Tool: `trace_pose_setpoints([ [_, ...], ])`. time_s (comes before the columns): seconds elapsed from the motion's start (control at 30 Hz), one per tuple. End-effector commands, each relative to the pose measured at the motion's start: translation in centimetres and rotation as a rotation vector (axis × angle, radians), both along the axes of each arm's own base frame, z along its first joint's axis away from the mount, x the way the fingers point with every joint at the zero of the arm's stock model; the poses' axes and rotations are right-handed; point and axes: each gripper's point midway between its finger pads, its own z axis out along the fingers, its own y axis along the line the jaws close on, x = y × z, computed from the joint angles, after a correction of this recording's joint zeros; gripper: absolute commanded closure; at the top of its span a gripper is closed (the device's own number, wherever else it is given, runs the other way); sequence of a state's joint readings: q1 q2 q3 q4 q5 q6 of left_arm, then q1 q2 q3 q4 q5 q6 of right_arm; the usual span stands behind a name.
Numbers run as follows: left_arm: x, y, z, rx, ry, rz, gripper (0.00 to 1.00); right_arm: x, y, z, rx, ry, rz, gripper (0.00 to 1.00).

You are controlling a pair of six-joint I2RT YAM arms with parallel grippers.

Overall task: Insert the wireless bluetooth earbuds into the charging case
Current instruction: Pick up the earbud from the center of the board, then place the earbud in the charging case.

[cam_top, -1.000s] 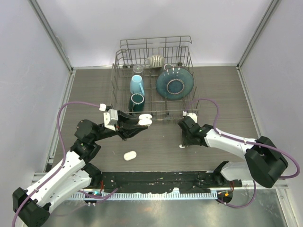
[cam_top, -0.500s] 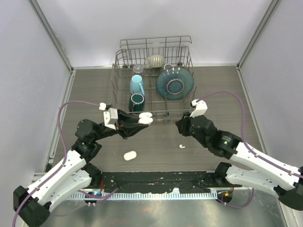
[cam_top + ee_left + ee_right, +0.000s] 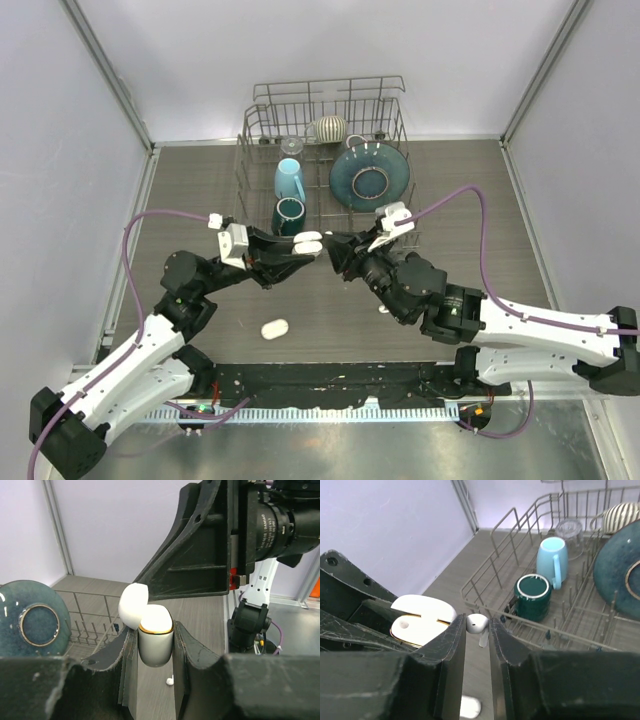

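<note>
— While the left gripper [image 3: 155, 639] presses in on the charging case [image 3: 155, 651] from both sides, which way does the case sit?

— Upright in the left wrist view, with the gold-rimmed mouth on top and the lid [image 3: 133, 605] tipped back on its hinge. The case is held above the table [image 3: 200, 200], just in front of the dish rack [image 3: 400, 130].

— And the right gripper [image 3: 477, 629]?

— Its fingers pinch one white earbud [image 3: 476, 623]. The rounded head sits between the tips and the stem shows just below them.

— Where is that earbud relative to the case?

— In the right wrist view it is just beside the open case, on its right, and outside the gold rim. It is not in a socket. From above, the two grippers meet almost tip to tip near the rack's front edge. I cannot tell whether the earbud touches the case.

— Anything else lying about?

— A second earbud [image 3: 384, 309] lies on the table under the right arm, well apart from the case. A white oval object [image 3: 274, 328] rests on the table nearer the arm bases, below the left gripper. The rack holds a light blue mug [image 3: 289, 180], a dark green mug [image 3: 289, 213], a blue plate [image 3: 370, 178], a striped bowl [image 3: 329, 128] and a glass [image 3: 291, 146].
</note>
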State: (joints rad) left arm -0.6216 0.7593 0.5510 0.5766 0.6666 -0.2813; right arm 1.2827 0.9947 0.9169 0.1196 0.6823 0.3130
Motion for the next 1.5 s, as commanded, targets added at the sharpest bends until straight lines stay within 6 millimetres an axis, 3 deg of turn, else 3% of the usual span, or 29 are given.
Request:
trace_pose_setpoints([
  [0.0, 0.3, 0.4, 1.8, -0.055, -0.052, 0.039, 1.00, -0.1, -1.1, 5.4, 0.142, -0.104, -0.100, 0.99],
  [0.2, 0.6, 0.7, 1.8, -0.057, -0.048, 0.065, 1.00, -0.6, -2.1, 6.2, 0.140, -0.124, -0.135, 0.99],
  [0.4, 1.4, 0.9, 2.2, -0.075, -0.022, 0.101, 1.00, -2.3, -0.5, 7.6, 0.171, -0.141, -0.030, 0.99],
  [0.67, 0.6, 0.5, 2.9, -0.079, -0.025, 0.050, 1.00, -2.6, 1.5, 7.3, 0.171, -0.150, 0.008, 0.99],
  [1.2, -1.8, 1.2, 5.5, -0.146, -0.085, -0.006, 1.00, -1.6, 1.2, 5.0, 0.081, -0.163, -0.062, 0.99],
  [1.47, -1.9, 1.3, 6.1, -0.170, -0.100, -0.007, 1.00, -2.6, 2.5, 4.6, 0.036, -0.186, 0.037, 0.99],
])
